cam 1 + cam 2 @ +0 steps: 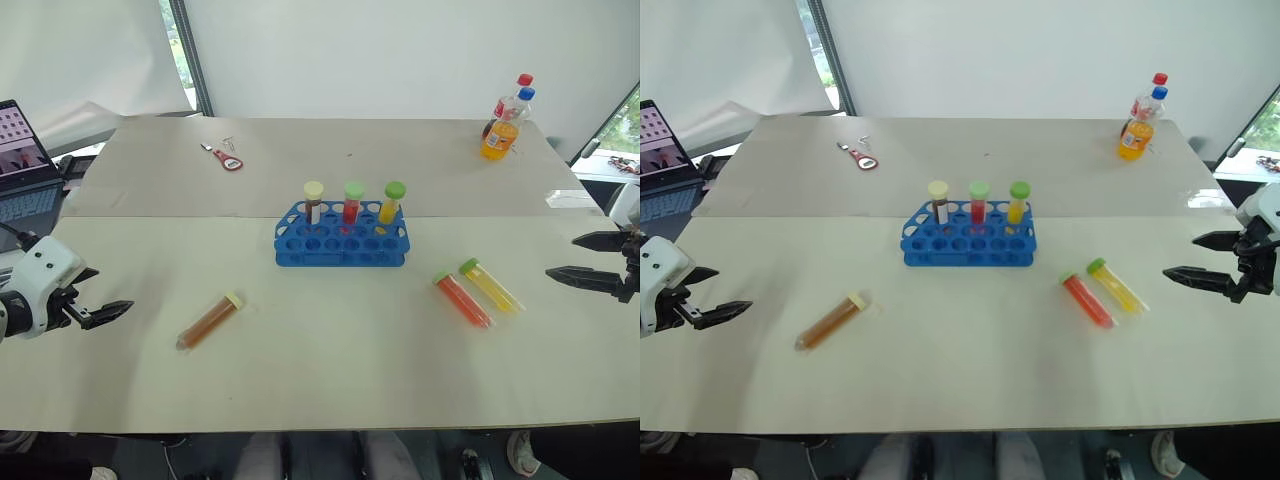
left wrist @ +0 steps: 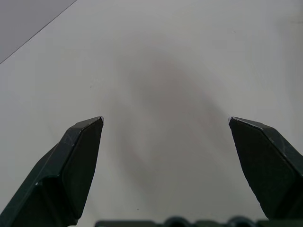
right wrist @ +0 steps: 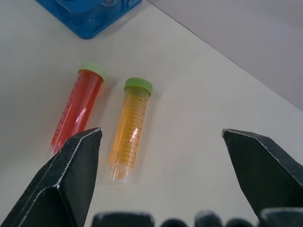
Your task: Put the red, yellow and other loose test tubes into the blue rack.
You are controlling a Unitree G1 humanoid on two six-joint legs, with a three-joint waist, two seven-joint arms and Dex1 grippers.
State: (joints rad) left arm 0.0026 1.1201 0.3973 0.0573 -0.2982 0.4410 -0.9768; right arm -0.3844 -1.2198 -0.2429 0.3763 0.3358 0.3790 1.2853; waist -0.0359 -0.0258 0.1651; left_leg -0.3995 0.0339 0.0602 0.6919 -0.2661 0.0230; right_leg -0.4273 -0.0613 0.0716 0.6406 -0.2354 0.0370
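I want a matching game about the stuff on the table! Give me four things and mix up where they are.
Things:
1. brown tube with the yellow cap
2. red tube with the green cap
3. orange soda bottle
4. blue rack

Places:
A. far right corner of the table
B. lying on the robot's left side, alone
C. middle of the table, with three tubes standing in it
D. lying on the robot's right side, next to a yellow tube

Pairs: 1-B, 2-D, 3-A, 4-C
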